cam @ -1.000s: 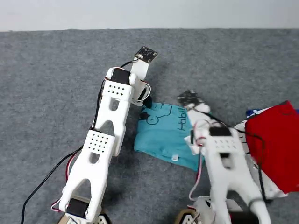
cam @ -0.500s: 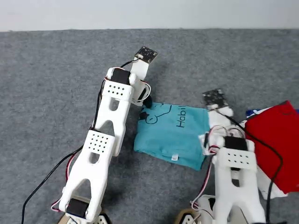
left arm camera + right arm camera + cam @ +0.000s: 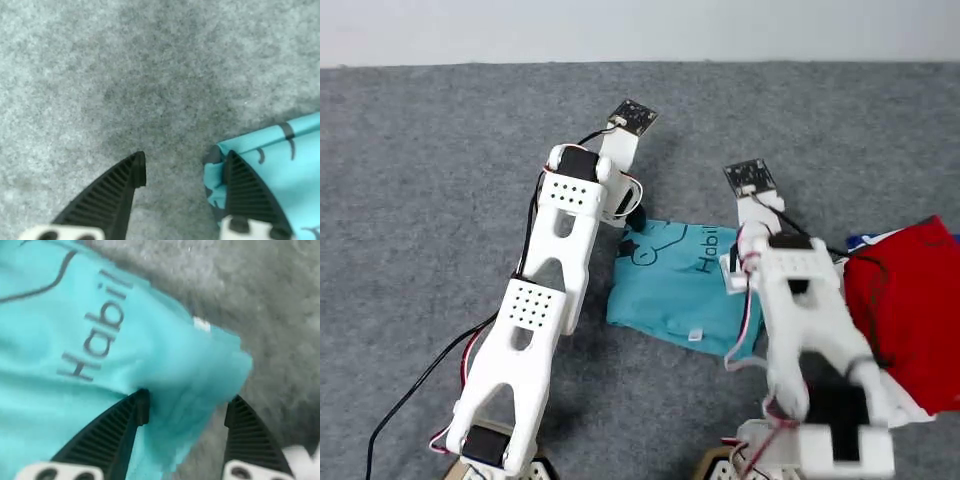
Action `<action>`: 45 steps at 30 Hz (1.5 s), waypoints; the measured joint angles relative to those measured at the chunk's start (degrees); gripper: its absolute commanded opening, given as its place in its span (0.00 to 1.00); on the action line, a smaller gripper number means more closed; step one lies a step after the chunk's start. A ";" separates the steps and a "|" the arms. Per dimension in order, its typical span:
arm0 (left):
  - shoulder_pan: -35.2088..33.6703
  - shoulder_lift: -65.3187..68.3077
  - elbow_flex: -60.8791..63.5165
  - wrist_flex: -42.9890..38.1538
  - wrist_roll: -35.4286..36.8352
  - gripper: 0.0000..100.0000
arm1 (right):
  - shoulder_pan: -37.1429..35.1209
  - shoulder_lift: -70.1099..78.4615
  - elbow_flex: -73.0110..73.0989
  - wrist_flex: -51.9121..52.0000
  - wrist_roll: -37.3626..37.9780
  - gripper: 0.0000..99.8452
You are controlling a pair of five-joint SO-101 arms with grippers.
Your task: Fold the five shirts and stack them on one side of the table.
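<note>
Left wrist view: the left gripper [image 3: 185, 170] is partly open and has hold of nothing. One finger sits over the corner of the teal shirt [image 3: 285, 155], and whether it presses on the cloth I cannot tell. The other finger hangs above the bare grey worktop [image 3: 150, 75]. That shirt corner is folded, with a dark line drawn on it, and its tip reaches a little into the gap of the gripper.

Right wrist view: the right gripper [image 3: 187, 410] is also open, its two fingers spread apart. A bunched fold of the teal shirt lies between them, not pinched. Beyond the fingertips the shirt spreads out flat, with dark lettering on it. A small white tag [image 3: 201, 324] shows at the shirt's edge, ahead of the gripper, where the cloth meets the worktop.

High view: the teal shirt lies between the two arms. The left arm is at its far corner and the right arm is over its opposite end. On the right gripper's outer side, away from the left gripper, a red shirt [image 3: 910, 300] lies on top of a white one [image 3: 890, 395].
</note>
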 measured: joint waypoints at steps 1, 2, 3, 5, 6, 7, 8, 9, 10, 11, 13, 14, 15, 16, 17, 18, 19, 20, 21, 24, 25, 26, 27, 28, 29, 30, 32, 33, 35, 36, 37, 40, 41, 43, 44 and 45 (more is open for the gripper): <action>0.00 0.00 -0.09 0.00 0.00 0.24 | -0.09 2.90 -1.93 0.00 -0.18 0.25; 0.00 0.00 -0.09 0.00 0.00 0.24 | -0.09 5.80 -3.78 0.00 -0.26 0.23; 0.00 0.00 -0.09 0.00 0.00 0.24 | -0.18 8.26 -5.27 0.00 -0.26 0.21; 0.00 0.00 -0.09 0.00 0.00 0.24 | -0.88 12.13 -7.91 0.00 -0.26 0.16; 0.00 0.00 -0.09 0.00 0.00 0.24 | -1.41 13.01 -8.79 0.00 -0.26 0.13; 0.00 0.00 -0.09 0.00 0.00 0.24 | -1.85 14.15 -9.49 0.00 -0.26 0.09; 0.00 0.00 -0.09 0.00 0.00 0.24 | -2.29 14.68 -10.02 0.00 -0.26 0.04; 0.00 0.00 -0.09 0.00 0.00 0.24 | -2.64 14.86 -10.37 0.00 0.44 0.00; 0.00 0.00 -0.09 0.00 0.00 0.24 | -2.90 15.03 -10.55 0.00 1.49 0.01; 0.00 0.00 -0.09 0.00 0.00 0.24 | -3.08 15.03 -10.73 0.00 2.46 0.03; -0.09 0.00 -0.09 0.00 0.00 0.23 | -3.08 15.03 -11.16 0.00 3.43 0.01; -0.09 0.00 -0.09 0.00 0.00 0.21 | -3.08 15.03 -11.16 0.00 3.69 0.01; -0.18 0.00 -0.09 0.09 0.00 0.20 | -3.08 15.03 -11.16 0.00 3.87 0.01; -0.18 0.00 -0.09 0.18 0.00 0.19 | -3.08 15.03 -11.25 0.00 4.04 0.01; -0.18 -0.44 -0.09 0.26 0.00 0.18 | -3.08 15.03 -11.25 0.00 4.04 0.01; -0.18 -0.88 -0.09 0.62 0.00 0.18 | -3.08 15.03 -11.25 0.00 4.13 0.01; -0.18 -1.67 0.00 0.79 0.00 0.18 | -3.08 15.03 -11.25 0.00 4.13 0.01; -0.26 -2.46 0.00 0.79 0.00 0.18 | -3.08 15.03 -11.34 0.00 4.13 0.01; -0.44 -3.34 0.09 0.97 0.00 0.18 | -3.08 14.86 -11.25 0.00 4.13 0.01; -0.62 -8.09 0.09 1.05 -0.18 0.18 | -3.08 12.84 -10.81 0.00 4.22 0.01; -0.79 -10.46 0.09 1.05 -0.18 0.18 | -3.16 11.69 -10.73 0.00 4.22 0.01; -0.97 -12.66 0.09 1.05 -0.18 0.18 | -3.34 10.37 -10.73 0.00 4.31 0.01; -1.23 -14.77 0.09 1.05 -0.18 0.18 | -3.34 8.62 -10.64 0.00 4.40 0.01; -1.49 -16.79 0.09 1.05 -0.18 0.18 | -3.08 6.51 -10.64 0.00 4.40 0.01; -1.76 -18.73 0.09 1.14 -0.18 0.18 | -2.55 4.22 -10.64 0.00 4.48 0.01; -2.02 -20.40 0.09 1.14 -0.18 0.18 | -1.85 1.93 -10.64 0.00 4.48 0.01; -2.55 -23.30 0.09 1.14 -0.18 0.18 | -0.18 -2.81 -10.64 0.44 4.48 0.01; -2.73 -24.44 0.09 1.14 -0.18 0.18 | 0.70 -5.27 -10.64 1.32 4.48 0.01; -3.16 -26.11 0.09 1.23 -0.18 0.18 | 2.55 -9.85 -10.64 2.73 4.48 0.01; -3.25 -26.55 0.09 1.23 -0.18 0.18 | 3.60 -12.31 -10.64 3.43 4.48 0.01; -3.34 -26.64 0.09 1.23 -0.18 0.18 | 4.48 -14.86 -10.64 4.13 4.48 0.01; -3.34 -26.64 0.09 1.23 -0.26 0.18 | 7.56 -22.33 -10.64 7.03 4.48 0.01; -3.34 -26.64 0.09 1.23 -0.26 0.18 | 8.88 -24.88 -10.64 8.18 4.48 0.01; -3.34 -26.64 0.09 1.23 -0.26 0.18 | 11.87 -29.63 -10.64 10.81 4.48 0.01; -3.34 -26.64 0.09 1.23 -0.26 0.18 | 13.63 -31.82 -10.64 11.96 4.48 0.01; -3.34 -26.64 0.09 1.23 -0.26 0.18 | 15.56 -33.67 -10.64 12.84 4.48 0.01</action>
